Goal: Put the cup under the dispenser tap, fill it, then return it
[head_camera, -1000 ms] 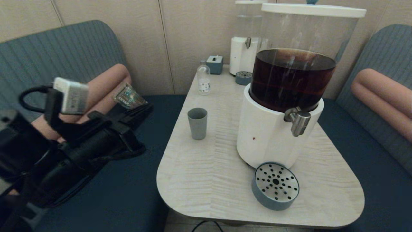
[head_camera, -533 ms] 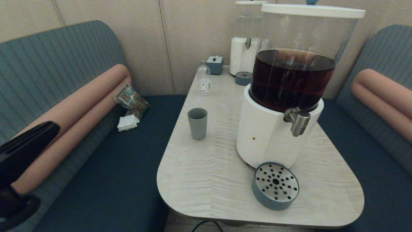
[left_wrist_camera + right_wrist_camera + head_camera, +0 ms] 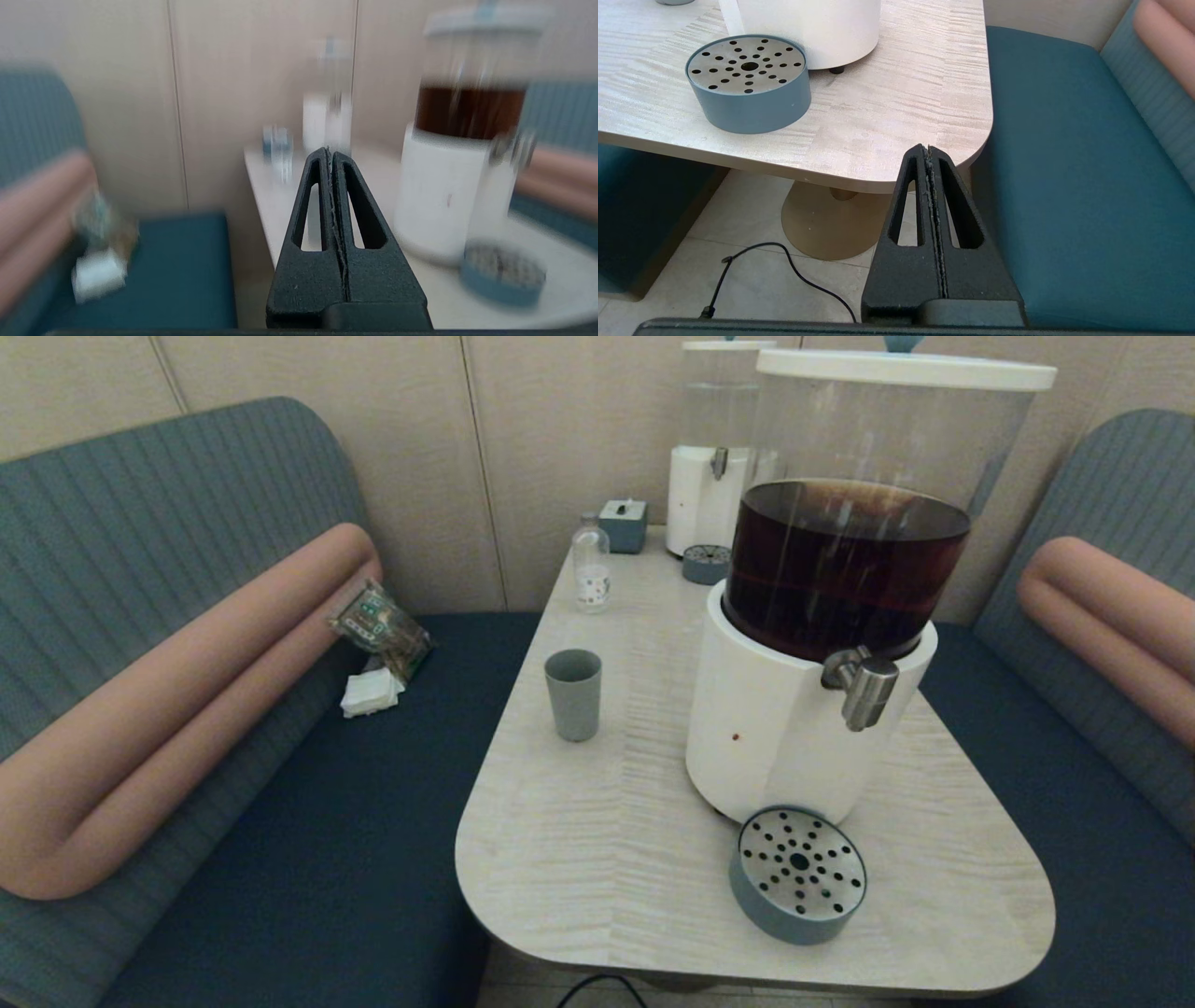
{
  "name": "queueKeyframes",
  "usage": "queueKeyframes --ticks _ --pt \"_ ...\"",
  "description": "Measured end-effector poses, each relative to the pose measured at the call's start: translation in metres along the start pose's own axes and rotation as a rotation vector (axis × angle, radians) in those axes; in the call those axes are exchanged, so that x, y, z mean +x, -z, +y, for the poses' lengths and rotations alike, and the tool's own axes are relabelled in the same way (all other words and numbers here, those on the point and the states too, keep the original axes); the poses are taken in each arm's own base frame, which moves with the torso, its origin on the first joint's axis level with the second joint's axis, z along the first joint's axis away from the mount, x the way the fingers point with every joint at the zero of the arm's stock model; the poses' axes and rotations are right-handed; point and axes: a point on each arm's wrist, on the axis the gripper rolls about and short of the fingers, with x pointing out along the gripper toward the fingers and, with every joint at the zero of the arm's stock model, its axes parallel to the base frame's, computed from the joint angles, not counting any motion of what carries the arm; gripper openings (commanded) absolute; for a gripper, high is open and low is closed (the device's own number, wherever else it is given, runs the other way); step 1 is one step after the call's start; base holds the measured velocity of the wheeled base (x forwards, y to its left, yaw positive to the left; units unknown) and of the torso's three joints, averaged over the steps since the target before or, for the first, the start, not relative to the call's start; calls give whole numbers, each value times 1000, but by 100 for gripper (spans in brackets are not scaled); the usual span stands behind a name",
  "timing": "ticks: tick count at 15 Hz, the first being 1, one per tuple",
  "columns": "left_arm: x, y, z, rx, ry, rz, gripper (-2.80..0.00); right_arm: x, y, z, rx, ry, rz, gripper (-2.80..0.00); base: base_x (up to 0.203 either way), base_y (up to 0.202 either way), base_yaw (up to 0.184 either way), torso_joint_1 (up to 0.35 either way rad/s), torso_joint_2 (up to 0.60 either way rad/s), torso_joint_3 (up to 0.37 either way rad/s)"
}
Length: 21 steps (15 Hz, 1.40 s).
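The grey-green cup (image 3: 572, 693) stands upright and alone on the left part of the table (image 3: 597, 859). The steel dispenser tap (image 3: 864, 683) juts from the white base of the dark-drink dispenser (image 3: 775, 728), with nothing beneath its nozzle. Neither arm shows in the head view. My left gripper (image 3: 331, 151) is shut and empty, off the table's left side, pointing toward the dispenser (image 3: 439, 196). My right gripper (image 3: 928, 148) is shut and empty, low by the table's near right corner.
A round perforated drip tray (image 3: 799, 875) sits at the dispenser's foot, also seen as the drip tray (image 3: 748, 81). At the back stand a small bottle (image 3: 590, 565), a blue box (image 3: 623, 523) and a clear-liquid dispenser (image 3: 714, 457). Benches flank the table. A cable (image 3: 784, 261) lies on the floor.
My left arm has pulled back to the left, leaving the head view entirely. The cup and dispenser have not moved.
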Motion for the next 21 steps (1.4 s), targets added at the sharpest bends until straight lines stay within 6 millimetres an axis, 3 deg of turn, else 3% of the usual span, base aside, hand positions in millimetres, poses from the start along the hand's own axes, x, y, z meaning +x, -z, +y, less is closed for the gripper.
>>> queueKeyframes --ticks 6,10,16,21 --pt "-24 4 -6 111 -77 -54 -280 0 0 0 0 0 0 -280 0 0 0 0 0 0" --pt "-34 26 -2 167 -200 113 -280 0 0 0 0 0 0 -280 0 0 0 0 0 0" --pt "-51 68 2 120 -298 541 -280 0 0 0 0 0 0 -280 0 0 0 0 0 0" --pt "-52 70 2 86 -305 556 -280 0 0 0 0 0 0 -280 0 0 0 0 0 0"
